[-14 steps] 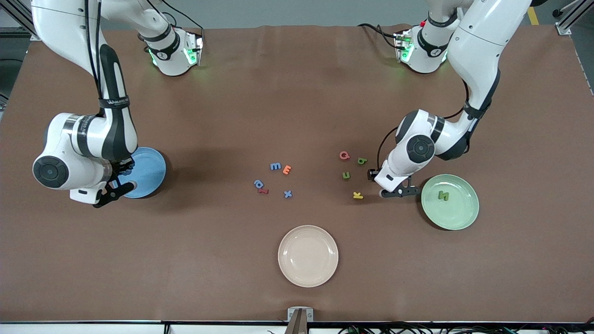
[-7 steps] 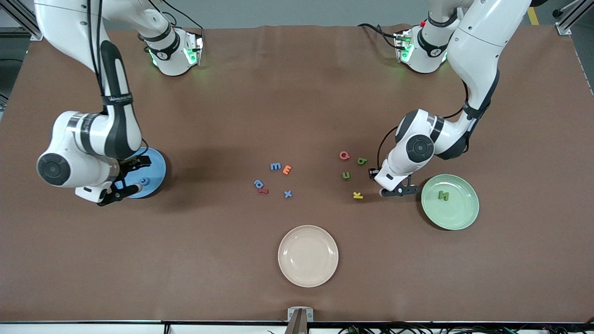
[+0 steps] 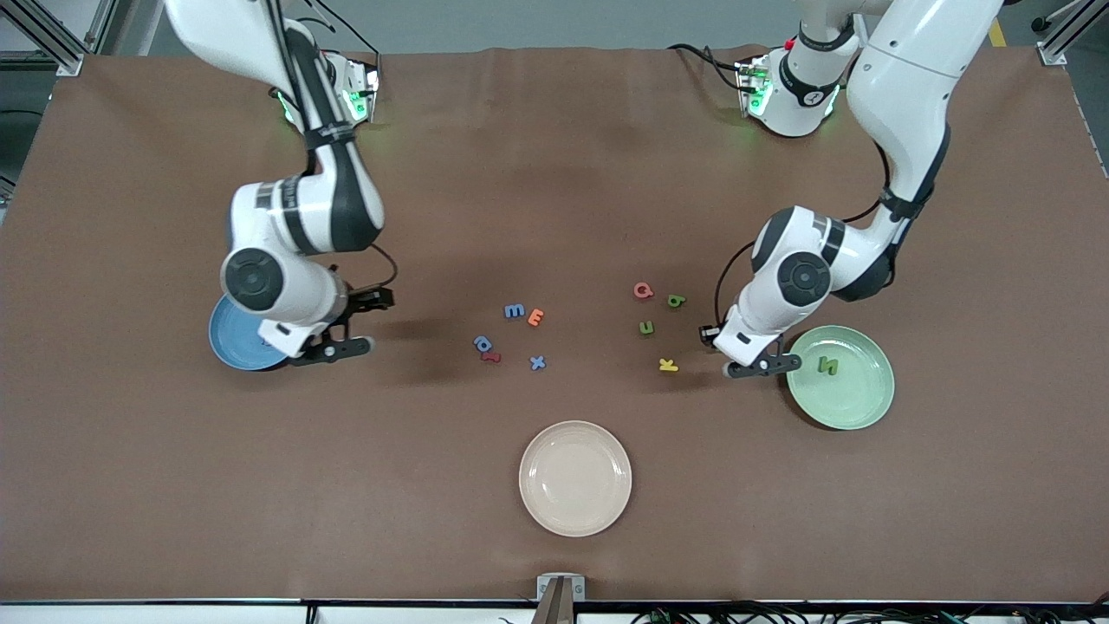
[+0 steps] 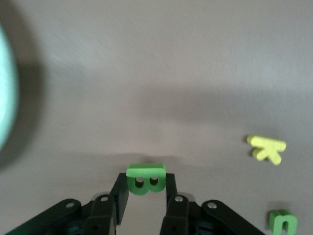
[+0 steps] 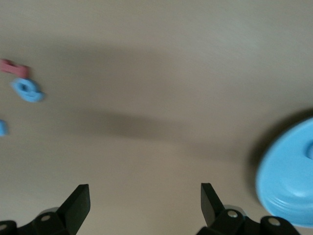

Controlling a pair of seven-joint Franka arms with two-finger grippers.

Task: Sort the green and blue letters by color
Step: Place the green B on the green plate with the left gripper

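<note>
My left gripper is shut on a green letter B, just beside the green plate, which holds a green letter. Two more green letters lie on the table near it. Blue letters lie mid-table. My right gripper is open and empty, over bare table between the blue plate and the blue letters. In the right wrist view, the blue plate and some blue letters show.
An orange letter and a red one sit among the blue letters. A pinkish letter and a yellow K lie by the green ones. A beige plate stands nearest the front camera.
The right gripper opened over the blue plate, left a blue letter there and swung toward mid-table. The left gripper closed on the green B and shifted toward the green plate.
</note>
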